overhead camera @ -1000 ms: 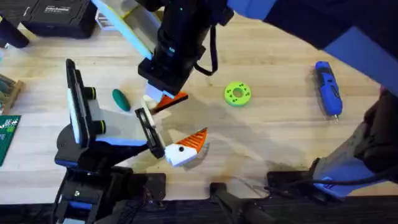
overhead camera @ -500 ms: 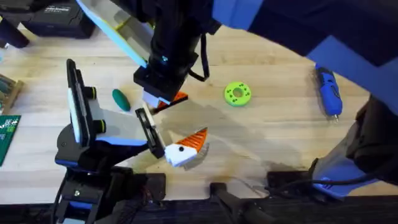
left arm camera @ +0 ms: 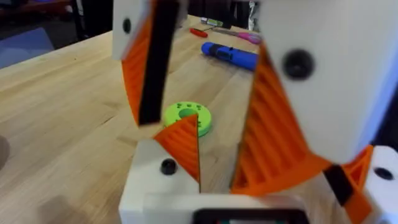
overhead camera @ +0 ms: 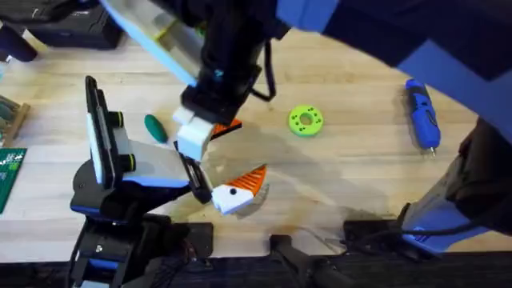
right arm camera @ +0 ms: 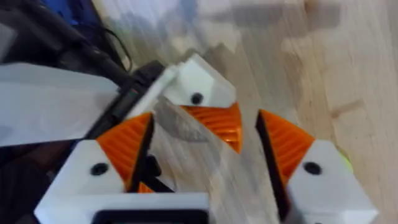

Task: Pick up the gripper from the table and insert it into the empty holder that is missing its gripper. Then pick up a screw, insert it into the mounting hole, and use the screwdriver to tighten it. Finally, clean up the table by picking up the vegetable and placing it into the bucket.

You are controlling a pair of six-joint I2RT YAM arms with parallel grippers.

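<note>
At the left of the table, the left arm (overhead camera: 120, 200) sits low; its pincer is open. Next, the right gripper (overhead camera: 202, 136) hangs with its fingers apart, near the gripper (overhead camera: 238, 192), which sits in the left arm's holder. The step in hand is judged to be letting go of the gripper after inserting it into the holder. Centre the white base between the pads (right arm camera: 127, 146), lower, then close; the sloped orange wedge would likely slip. The screwdriver (overhead camera: 422, 112) lies far right.
</note>
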